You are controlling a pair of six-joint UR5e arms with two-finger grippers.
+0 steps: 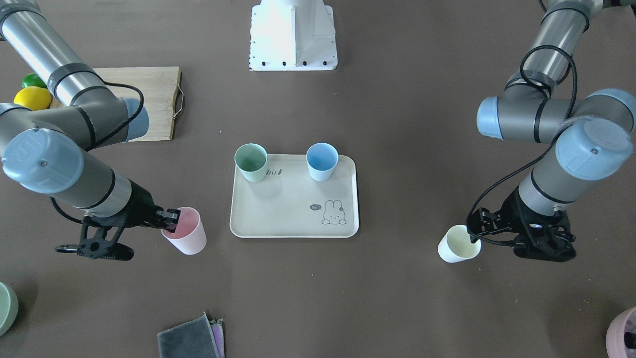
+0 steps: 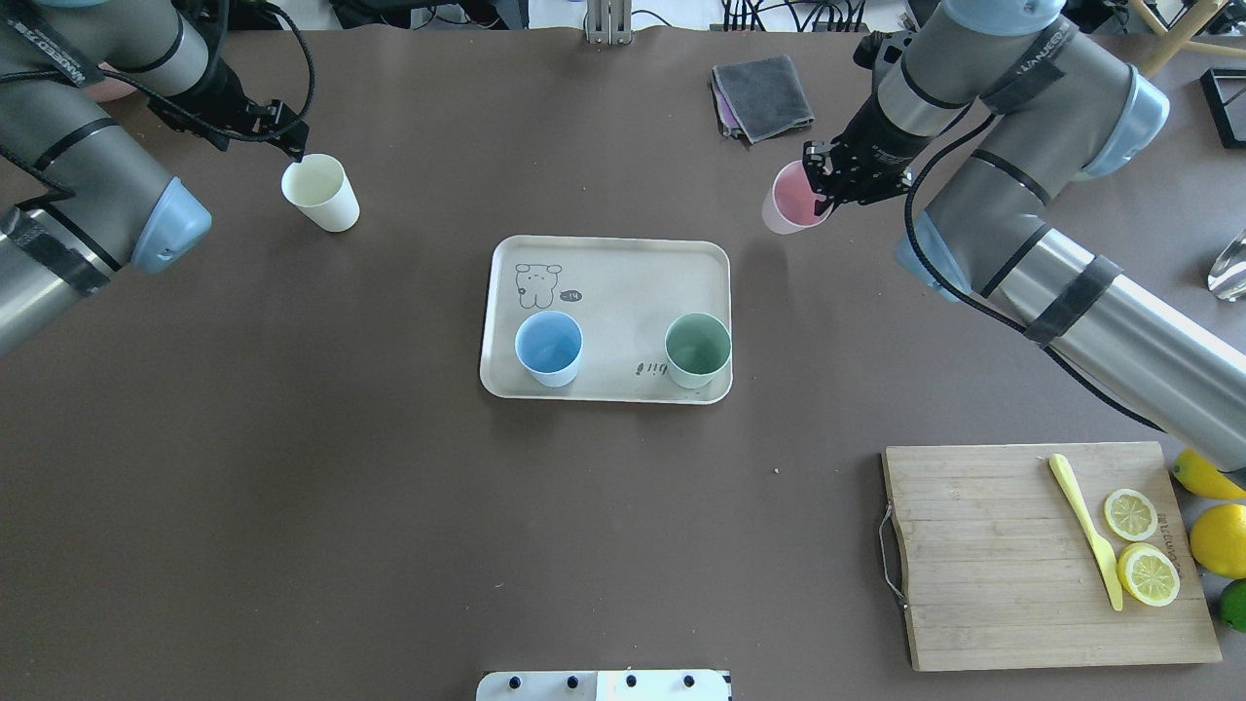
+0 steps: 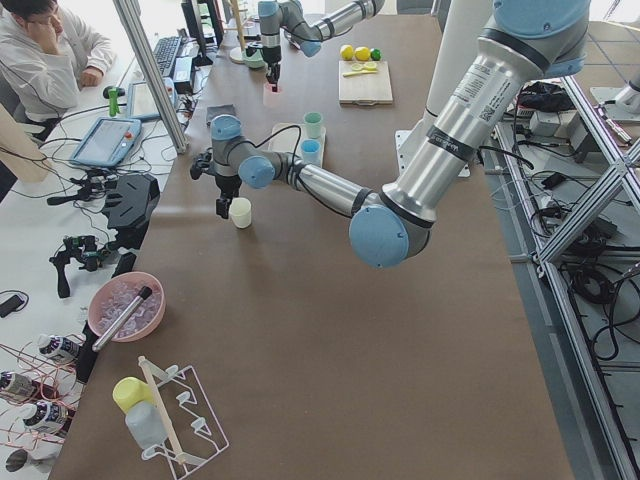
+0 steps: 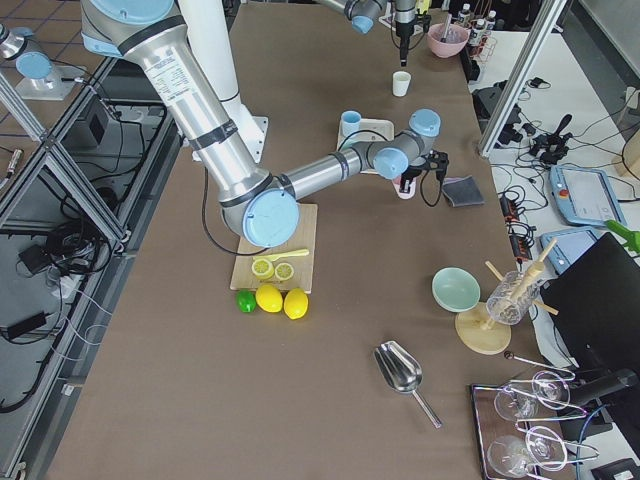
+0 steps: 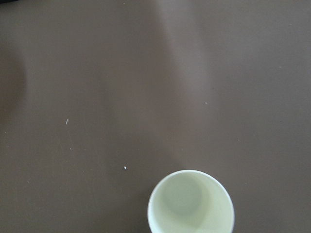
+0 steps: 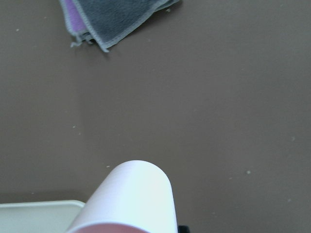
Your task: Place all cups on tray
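Observation:
The beige tray [image 2: 623, 282] with the bunny drawing lies mid-table and also shows in the front view [image 1: 293, 219]. A blue cup [image 2: 548, 348] and a green cup [image 2: 697, 350] stand on it. My right gripper [image 2: 824, 191] is shut on the rim of a pink cup [image 2: 790, 206] and holds it tilted beside the tray's far right corner; the cup fills the bottom of the right wrist view [image 6: 129, 199]. My left gripper [image 2: 296, 156] is open above and beside an upright cream cup [image 2: 319, 192], far left of the tray. Its fingers do not show in the left wrist view, only the cup [image 5: 190, 203].
A wooden cutting board [image 2: 1046, 555] with lemon slices and a yellow knife lies near right, with whole fruit beside it. Folded grey and purple cloths [image 2: 762, 95] lie at the far edge. A green bowl [image 1: 6, 307] and a pink bowl [image 1: 623, 332] sit at the far corners.

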